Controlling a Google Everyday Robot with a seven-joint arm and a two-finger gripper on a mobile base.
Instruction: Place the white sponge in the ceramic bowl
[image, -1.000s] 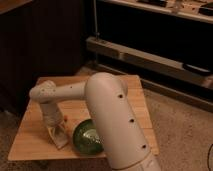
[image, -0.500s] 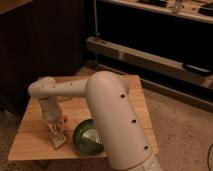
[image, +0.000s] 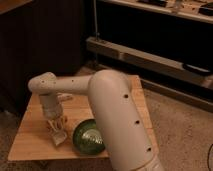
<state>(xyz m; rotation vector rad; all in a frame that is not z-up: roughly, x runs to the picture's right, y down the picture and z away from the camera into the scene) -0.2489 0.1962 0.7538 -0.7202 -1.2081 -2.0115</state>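
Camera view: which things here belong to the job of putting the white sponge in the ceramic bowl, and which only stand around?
For the job:
- white sponge, at the gripper's tip
- ceramic bowl, right beside it
- gripper, low over the table, left of the bowl

Only standing around:
- wooden table
- dark shelf unit behind

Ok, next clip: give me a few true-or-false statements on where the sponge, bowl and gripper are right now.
1. The white sponge lies inside the ceramic bowl. False: it is at the gripper's tip, left of the bowl.
2. The gripper is low over the wooden table, left of the bowl. True.
3. The bowl is dark green. True.
4. The bowl stands on the floor. False: it is on the table.
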